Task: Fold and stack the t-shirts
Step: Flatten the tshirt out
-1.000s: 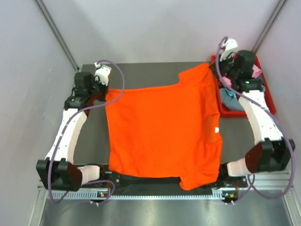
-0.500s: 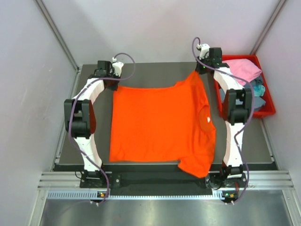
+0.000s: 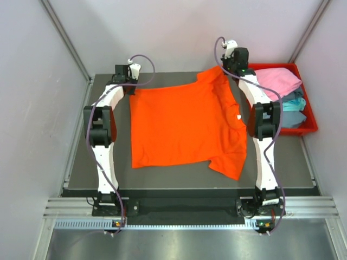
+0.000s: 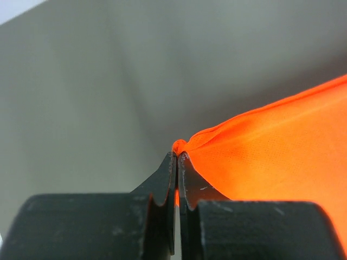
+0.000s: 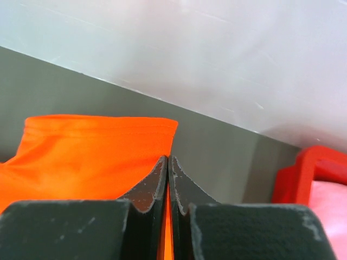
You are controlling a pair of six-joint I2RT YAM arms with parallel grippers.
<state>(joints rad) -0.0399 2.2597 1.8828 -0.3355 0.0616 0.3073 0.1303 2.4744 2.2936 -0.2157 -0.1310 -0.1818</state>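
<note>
Bright orange t-shirt (image 3: 184, 124), flat, near sleeve (image 3: 230, 162) rumpled

The top camera looks steeply down from the near side over the whole table (image 3: 179, 176). Both wrist cameras sit low and close at the far edge, facing far. All three views share the orange t-shirt (image 3: 179, 124).

The orange t-shirt (image 3: 184, 124) lies spread on the dark table (image 3: 81, 141), its far corners at the left gripper (image 3: 130, 86) and right gripper (image 3: 224, 70) — both arms stretched far. To its right, a red bin (image 3: 282, 131) holds a pink t-shirt (image 3: 278, 81).
</note>
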